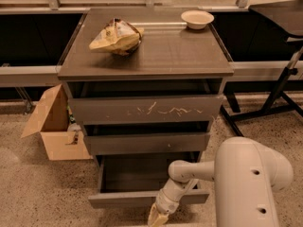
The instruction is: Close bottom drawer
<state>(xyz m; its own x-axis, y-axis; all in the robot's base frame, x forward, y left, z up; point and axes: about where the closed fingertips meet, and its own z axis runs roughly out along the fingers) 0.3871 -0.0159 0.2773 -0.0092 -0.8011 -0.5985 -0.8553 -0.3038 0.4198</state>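
Note:
The bottom drawer (123, 198) is the lowest of the cabinet's three and has a slim, plain dark grey-brown front. It stands pulled out, its empty inside (137, 174) showing. My gripper (157, 218) hangs at the end of the white arm (189, 171), right in front of the drawer's front panel, right of its middle, near the bottom edge of the view. Its yellowish fingertips reach just below the panel.
Above are the middle drawer (147, 143) and the white-scratched top drawer (147, 110). A crumpled chip bag (116, 36) and a white bowl (197, 18) sit on the cabinet top. An open cardboard box (52, 124) stands on the floor at left. A black stand's legs (279, 98) are at right.

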